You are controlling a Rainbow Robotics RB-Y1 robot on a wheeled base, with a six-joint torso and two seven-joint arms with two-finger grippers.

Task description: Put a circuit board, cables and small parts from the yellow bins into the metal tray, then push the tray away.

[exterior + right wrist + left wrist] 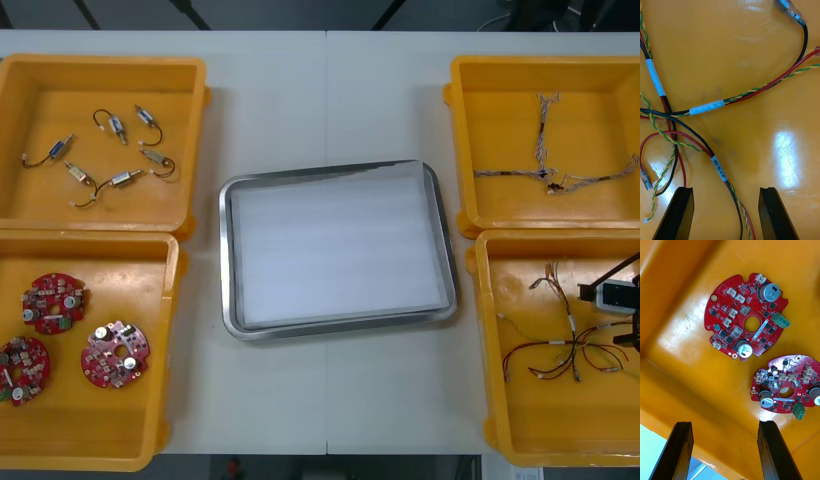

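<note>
Hovering low over the cables (705, 107) in the near right bin (545, 420): right hand (725, 192), fingers spread, one taped strand (718, 168) running between them, nothing pinched. Left hand (724, 423) also spread, above the circuit boards (745, 317) in the near left bin (100, 430), clear of them. Mid-desk, the tray (228, 250) sits between the bins, nothing in it yet. Reads as first pick, cable grab. Next: drop straight down, close on that strand, lift slowly. Bundle looks tangled, extras may drag along.
</note>
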